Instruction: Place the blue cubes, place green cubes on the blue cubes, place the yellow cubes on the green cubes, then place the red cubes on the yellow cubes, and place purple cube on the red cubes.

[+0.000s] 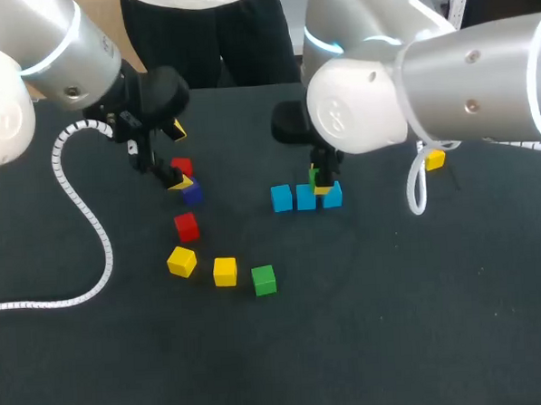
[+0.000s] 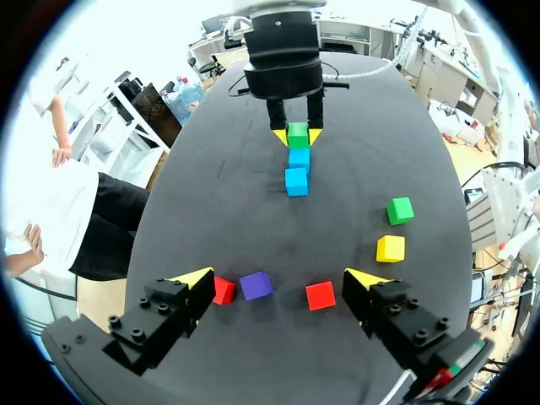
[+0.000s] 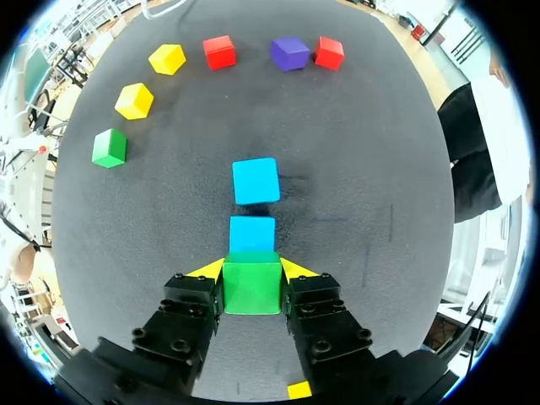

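Right gripper [image 3: 251,272]: fingers closed on a green cube [image 3: 251,288], one yellow tip on each side face. It is held over the gap between the middle blue cube and the near-end one. Two blues show ahead of the fingers; the third, seen in the head view, sits partly under the held cube. Whether green already rests on blue I cannot tell. Judgement: side grip keeps the bottom face free so it can seat flat on the blue.

Blue row lies mid-table [image 1: 395,323], cubes near one another; the far one is slightly apart and turned. Judgement: base layer down, green layer just starting.

Left gripper [image 2: 278,280]: fingers spread wide, gripping nothing, high over the purple cube [image 2: 255,285], which lies between them with red cubes [image 2: 320,295] on either side. Judgement: waiting near the later colours, well apart from the stack so the arms do not clash.

Further out: two yellow cubes [image 1: 181,261] and the second green cube [image 1: 264,280] lie loose in an arc, well apart from the blues. Next green is the one needed.
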Robot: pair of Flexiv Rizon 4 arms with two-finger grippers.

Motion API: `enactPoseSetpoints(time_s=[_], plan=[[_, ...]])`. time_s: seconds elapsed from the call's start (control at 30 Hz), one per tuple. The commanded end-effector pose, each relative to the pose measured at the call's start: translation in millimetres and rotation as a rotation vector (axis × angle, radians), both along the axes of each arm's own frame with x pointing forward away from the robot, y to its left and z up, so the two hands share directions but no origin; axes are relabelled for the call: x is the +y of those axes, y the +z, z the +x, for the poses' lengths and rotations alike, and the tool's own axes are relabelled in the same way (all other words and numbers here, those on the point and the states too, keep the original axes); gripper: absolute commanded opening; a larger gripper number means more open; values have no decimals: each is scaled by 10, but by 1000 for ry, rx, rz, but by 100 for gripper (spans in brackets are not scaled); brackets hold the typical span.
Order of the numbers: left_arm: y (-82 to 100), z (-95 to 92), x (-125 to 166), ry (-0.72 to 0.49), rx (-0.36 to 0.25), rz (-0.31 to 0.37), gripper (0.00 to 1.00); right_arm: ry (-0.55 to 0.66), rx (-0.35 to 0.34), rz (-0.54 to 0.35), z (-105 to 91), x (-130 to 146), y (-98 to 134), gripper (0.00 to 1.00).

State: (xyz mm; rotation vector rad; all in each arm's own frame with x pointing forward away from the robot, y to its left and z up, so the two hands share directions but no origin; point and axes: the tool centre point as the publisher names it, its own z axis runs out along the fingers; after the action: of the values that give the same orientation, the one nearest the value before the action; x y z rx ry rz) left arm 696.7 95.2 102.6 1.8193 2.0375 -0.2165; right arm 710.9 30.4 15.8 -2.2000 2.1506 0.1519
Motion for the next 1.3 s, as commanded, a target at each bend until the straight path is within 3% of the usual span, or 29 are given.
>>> enactPoseSetpoints(time_s=[0.03, 1.3], plan=[[3, 17, -5, -1, 3, 4, 100, -4, 3, -7, 12, 13, 4, 0], [3, 17, -5, -1, 3, 4, 100, -12, 24, -47, -35, -18, -58, 0]])
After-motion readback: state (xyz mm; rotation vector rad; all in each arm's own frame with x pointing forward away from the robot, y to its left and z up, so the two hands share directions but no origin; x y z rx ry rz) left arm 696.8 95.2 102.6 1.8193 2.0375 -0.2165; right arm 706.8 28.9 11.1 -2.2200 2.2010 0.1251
